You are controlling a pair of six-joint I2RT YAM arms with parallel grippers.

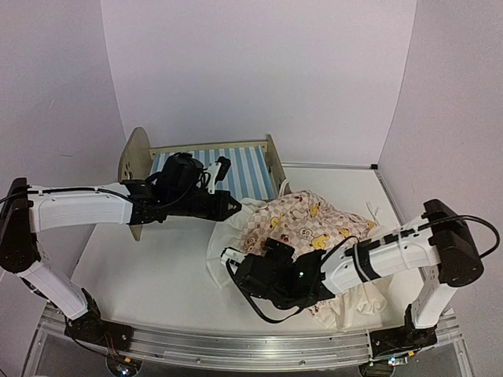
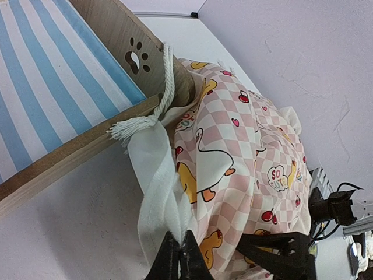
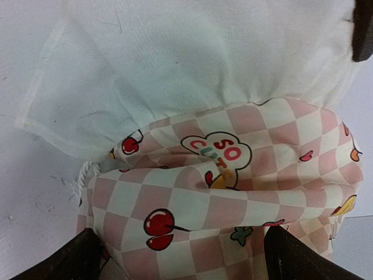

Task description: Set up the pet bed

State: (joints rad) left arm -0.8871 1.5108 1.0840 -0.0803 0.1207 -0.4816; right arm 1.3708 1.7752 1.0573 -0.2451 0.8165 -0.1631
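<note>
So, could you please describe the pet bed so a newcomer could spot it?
Look at the far left corner of the white table. The pet bed stands there: a light-wood frame with a blue-and-white striped base, unlike the pink checked quilt heaped beside it.

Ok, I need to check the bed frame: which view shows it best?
Top external: almost all of the bed shows, end to end. Left wrist shows only a striped corner with a paw cutout; right wrist shows only the quilt.
</note>
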